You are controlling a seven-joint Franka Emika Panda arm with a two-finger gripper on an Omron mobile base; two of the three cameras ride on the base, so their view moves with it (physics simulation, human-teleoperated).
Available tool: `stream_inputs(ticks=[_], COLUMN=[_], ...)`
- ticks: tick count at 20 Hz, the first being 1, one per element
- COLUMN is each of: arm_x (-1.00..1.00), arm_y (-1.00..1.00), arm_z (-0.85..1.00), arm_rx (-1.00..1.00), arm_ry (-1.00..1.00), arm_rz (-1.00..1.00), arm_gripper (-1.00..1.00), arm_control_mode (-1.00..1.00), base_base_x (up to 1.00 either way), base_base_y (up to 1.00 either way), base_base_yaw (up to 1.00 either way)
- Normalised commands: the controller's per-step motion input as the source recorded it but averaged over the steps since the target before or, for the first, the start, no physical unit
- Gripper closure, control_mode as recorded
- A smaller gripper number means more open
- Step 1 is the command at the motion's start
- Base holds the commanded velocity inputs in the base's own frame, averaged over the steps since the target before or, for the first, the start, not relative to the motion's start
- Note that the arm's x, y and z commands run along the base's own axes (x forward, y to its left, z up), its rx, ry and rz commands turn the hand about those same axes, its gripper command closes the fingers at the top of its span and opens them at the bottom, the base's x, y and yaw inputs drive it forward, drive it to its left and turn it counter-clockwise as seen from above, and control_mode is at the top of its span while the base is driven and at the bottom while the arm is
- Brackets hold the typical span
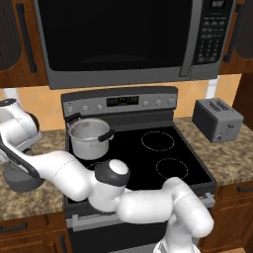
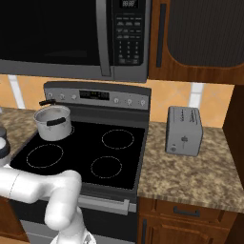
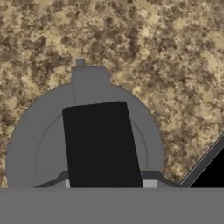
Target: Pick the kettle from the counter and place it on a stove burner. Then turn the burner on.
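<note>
The dark grey kettle (image 3: 35, 135) sits on the speckled granite counter (image 3: 166, 52), seen from right above, its black handle (image 3: 100, 144) across the middle and its short spout (image 3: 89, 78) pointing up in the hand view. In the left base view the kettle (image 1: 21, 182) stands left of the stove at the frame's edge. My gripper (image 1: 7, 148) hangs just over the handle. Its fingertips are hidden, so its state is unclear.
The black glass stovetop (image 1: 148, 160) lies to the kettle's right, with a shiny steel pot (image 1: 89, 137) on its back left burner. Knobs line the back panel (image 1: 85, 106). A toaster (image 1: 217, 118) stands on the right counter, and a microwave (image 1: 118, 39) hangs above.
</note>
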Motion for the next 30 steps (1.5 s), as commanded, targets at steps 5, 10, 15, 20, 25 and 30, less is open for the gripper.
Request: stream_inputs(ticks=[5,10,15,20,25,30], arm_x=[-0.62,-1.0,-0.97,-0.44,-0.1,-0.01], arm_y=[-0.33,-0.78,-1.0,-1.0,-1.0,-1.0], arm_z=[0.0,0.02,0.2,0.52,0.7,0.83], arm_rx=[0.0,0.0,0.0,0.02,0.09,0.16], arm_ry=[-0.24,-0.54,-0.59,-0.45,-0.22,-0.02], arm_rz=[0.0,0.0,-0.06,-0.13,-0.12,-0.13], arm_gripper=[1.0,1.0,1.0,1.0,1.0,1.0], arm_control_mode=[-1.0,-1.0,-1.0,-1.0,-1.0,-1.0], base_base_x=[0.0,0.0,0.0,0.0,0.0,0.0], base_base_y=[0.0,0.0,0.0,0.0,0.0,0.0], base_base_yaw=[0.0,0.0,0.0,0.0,0.0,0.0])
